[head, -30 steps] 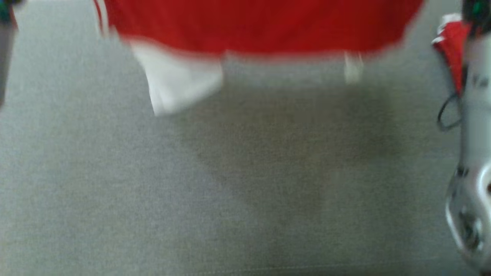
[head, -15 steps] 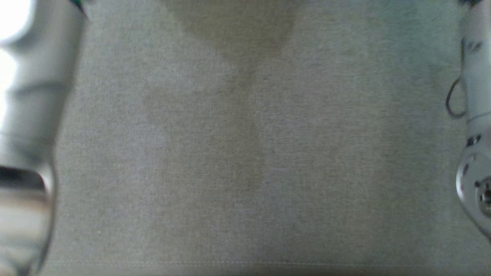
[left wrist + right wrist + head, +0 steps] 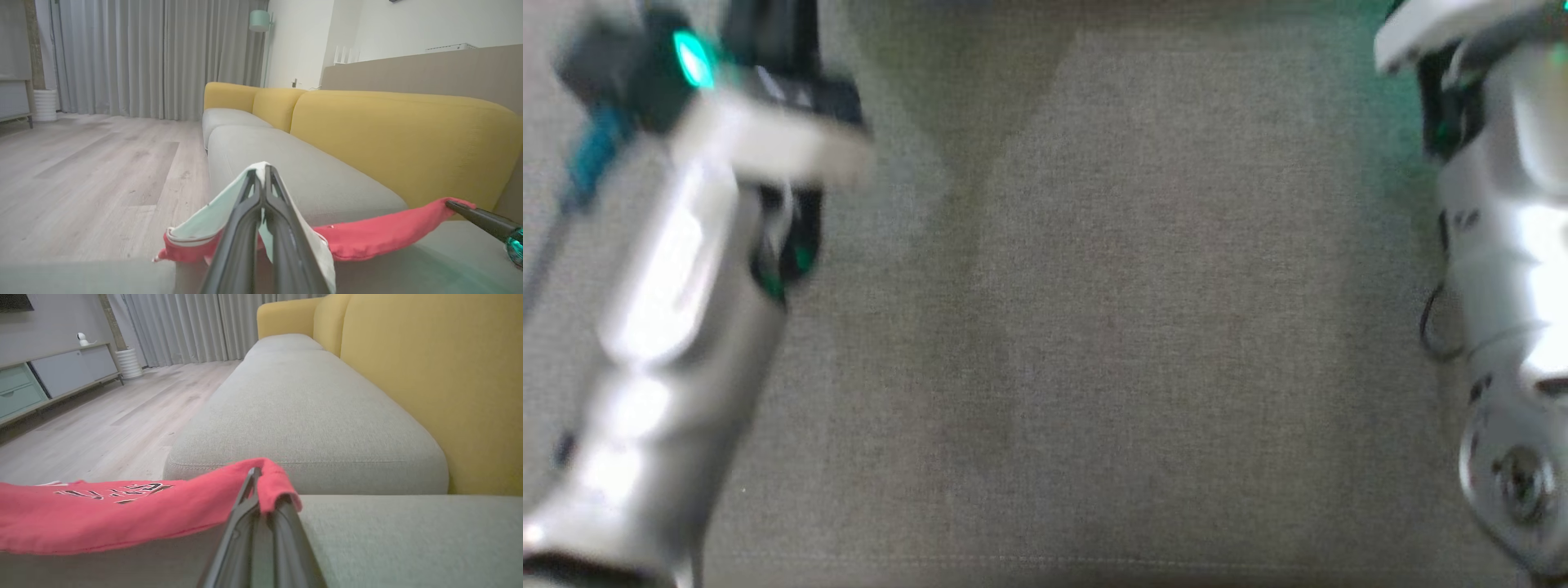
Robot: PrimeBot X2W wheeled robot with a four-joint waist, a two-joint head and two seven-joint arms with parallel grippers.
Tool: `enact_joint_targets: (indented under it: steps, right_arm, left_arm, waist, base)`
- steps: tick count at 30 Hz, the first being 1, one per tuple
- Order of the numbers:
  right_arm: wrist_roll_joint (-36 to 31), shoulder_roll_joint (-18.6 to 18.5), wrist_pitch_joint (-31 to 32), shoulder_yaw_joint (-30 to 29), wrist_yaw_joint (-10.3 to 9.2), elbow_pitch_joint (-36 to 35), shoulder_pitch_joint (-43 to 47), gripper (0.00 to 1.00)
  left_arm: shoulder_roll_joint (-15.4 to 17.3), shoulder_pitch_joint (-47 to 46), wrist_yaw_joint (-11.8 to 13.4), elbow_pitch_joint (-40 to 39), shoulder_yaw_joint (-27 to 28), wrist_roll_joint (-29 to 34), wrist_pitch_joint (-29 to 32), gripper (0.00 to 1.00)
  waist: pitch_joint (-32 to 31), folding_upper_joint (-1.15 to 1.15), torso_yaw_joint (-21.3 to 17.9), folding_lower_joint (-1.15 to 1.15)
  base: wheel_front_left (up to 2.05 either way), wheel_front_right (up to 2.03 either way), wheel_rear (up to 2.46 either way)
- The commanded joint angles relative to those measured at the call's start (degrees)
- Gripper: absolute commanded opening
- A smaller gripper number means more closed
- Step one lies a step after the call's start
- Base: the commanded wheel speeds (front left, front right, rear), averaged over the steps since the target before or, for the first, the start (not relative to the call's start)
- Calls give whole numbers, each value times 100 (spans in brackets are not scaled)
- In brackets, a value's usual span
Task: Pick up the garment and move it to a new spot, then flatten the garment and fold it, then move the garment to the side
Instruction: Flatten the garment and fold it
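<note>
The garment (image 3: 380, 234) is red with a white part and black lettering. It hangs stretched between my two grippers, just above the grey sofa seat (image 3: 310, 179). My left gripper (image 3: 261, 169) is shut on its white and red end. My right gripper (image 3: 255, 471) is shut on a folded red edge of the garment (image 3: 102, 514). In the left wrist view the right gripper's dark tip (image 3: 451, 203) pinches the far red corner. In the head view my left forearm (image 3: 670, 327) and right forearm (image 3: 1511, 245) flank the bare grey cushion (image 3: 1135, 327).
Yellow back cushions (image 3: 388, 134) run along the sofa's far side. Pale wooden floor (image 3: 102, 171) lies in front of it, with grey curtains (image 3: 143, 57) and a mint floor lamp (image 3: 259, 20) beyond. A low cabinet (image 3: 61, 371) stands by the wall.
The head view has shifted: the red garment that hung across its top a second ago has left it, and both forearms now reach further into the picture.
</note>
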Motion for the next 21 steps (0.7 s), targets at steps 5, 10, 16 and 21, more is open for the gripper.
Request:
enact_joint_targets:
  steps: [5, 10, 16, 21]
  right_arm:
    - [599, 201, -63, 343, -4, -652, 975, 0]
    - [1073, 224, -64, 614, -4, -1312, 2123, 0]
    - [1324, 235, -57, 610, -4, -2044, 3438, 0]
    - [1463, 246, 200, 417, -4, -3036, 4796, 0]
  left_arm:
    - [408, 1442, 175, -1002, 371, 28, -26, 0]
    - [557, 2802, 451, -1756, 468, -61, -25, 0]
    - [679, 4065, 858, -2473, 524, -229, 65, 0]
    - [808, 5031, 1230, -3163, 485, -243, 217, 0]
  waist:
    - [-630, 0, -140, 1]
    - [-1257, 0, -191, 1]
    - [-1938, 0, -164, 1]
    - [-2501, 0, -74, 1]
  base:
    - [0, 0, 0]
    - [0, 0, 0]
    - [0, 0, 0]
    - [0, 0, 0]
